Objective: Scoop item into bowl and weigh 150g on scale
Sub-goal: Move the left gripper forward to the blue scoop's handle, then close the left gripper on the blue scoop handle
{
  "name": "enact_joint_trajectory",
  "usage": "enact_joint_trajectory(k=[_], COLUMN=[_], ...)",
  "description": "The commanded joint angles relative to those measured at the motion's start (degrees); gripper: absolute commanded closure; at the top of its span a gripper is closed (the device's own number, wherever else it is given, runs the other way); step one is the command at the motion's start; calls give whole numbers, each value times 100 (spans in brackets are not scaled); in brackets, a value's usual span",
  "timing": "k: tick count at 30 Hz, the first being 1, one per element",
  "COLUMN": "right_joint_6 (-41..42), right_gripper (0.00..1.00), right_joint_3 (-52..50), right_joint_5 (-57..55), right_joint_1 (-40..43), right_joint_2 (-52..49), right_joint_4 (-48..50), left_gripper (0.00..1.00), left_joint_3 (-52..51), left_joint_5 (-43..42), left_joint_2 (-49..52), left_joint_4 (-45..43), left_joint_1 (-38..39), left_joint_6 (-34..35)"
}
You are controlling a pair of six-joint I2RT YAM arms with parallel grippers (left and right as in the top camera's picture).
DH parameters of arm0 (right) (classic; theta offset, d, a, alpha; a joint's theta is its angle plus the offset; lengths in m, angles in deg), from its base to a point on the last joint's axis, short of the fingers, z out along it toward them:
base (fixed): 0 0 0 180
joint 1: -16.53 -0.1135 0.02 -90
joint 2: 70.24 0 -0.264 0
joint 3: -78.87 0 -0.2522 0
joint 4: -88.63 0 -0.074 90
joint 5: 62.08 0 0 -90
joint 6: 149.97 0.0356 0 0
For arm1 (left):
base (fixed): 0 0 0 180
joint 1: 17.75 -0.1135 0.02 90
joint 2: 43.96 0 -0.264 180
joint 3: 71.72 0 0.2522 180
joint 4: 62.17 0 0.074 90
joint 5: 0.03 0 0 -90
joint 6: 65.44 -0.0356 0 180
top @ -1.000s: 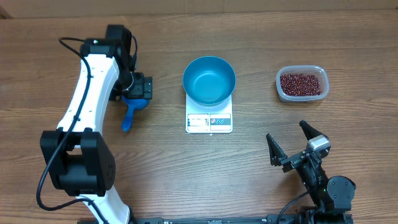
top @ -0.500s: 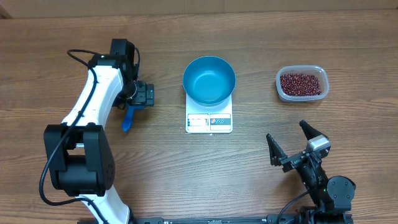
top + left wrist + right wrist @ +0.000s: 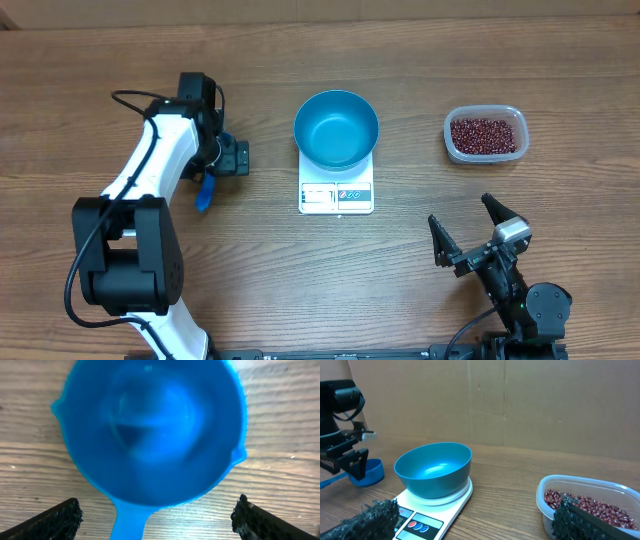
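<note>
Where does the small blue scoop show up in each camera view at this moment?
Overhead: scoop left of centre, cup mostly under the left gripper.
Left wrist: scoop fills the frame, handle toward the bottom edge.
Right wrist: scoop at far left, partly behind the gripper.
Shared landmark: the open left gripper, over the scoop in all three.

We saw a small blue plastic scoop with a short flat handle (image 3: 150, 435) resting on the brown wood-grain table (image 3: 300, 290), its round cup open side up and its handle pointing toward the near edge. A clear plastic tub with rounded corners (image 3: 449, 140) sat well apart from it, far to the right. A plain brown cardboard wall (image 3: 545, 405) stood behind the table.
</note>
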Motion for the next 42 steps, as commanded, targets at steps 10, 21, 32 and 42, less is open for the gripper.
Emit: enact_joint_trajectory(k=[10,21,32,42], right_joint_6=[-2,-2,0,0], right_gripper=[0,0,0,0], right_joint_3=[-59,-59,-59,-59], right_joint_5=[-2,-2,-2,-2], right_joint_1=[-26,-26,-26,-26], right_joint_2=[44,44,44,44], right_joint_4=[11,11,11,11], left_gripper=[9,14,3,31], left_joint_3=[-310,-170,-170,-170], left_joint_5=[-1285,-1720,-1355,-798], left_joint_2=[57,55,55,55], left_joint_4=[76,-142,-431,-133], left_joint_1=[-20,-26,-24,-28], left_joint_6=[-63,848,2304,2299])
